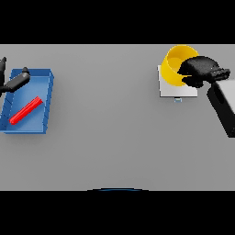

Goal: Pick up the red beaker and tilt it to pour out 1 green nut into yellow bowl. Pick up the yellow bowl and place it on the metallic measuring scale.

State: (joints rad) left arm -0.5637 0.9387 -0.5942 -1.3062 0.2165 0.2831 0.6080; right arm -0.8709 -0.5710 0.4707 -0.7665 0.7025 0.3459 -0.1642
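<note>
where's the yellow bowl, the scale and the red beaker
yellow bowl (172, 69), head view, on its inner left wall
metallic measuring scale (169, 90), head view, on the bare lower left part of its plate
red beaker (25, 110), head view, on the middle of its side

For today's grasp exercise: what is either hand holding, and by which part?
The right hand grips the yellow bowl by its right rim, over the scale. The left hand holds nothing.

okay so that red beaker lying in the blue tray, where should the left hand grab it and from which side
Probably around its middle, coming down from above. The red beaker lies on its side, slanted across the blue tray, whose walls block a sideways approach, so thumb and fingers should straddle its narrow width. The left hand is at the tray's far left corner.
</note>
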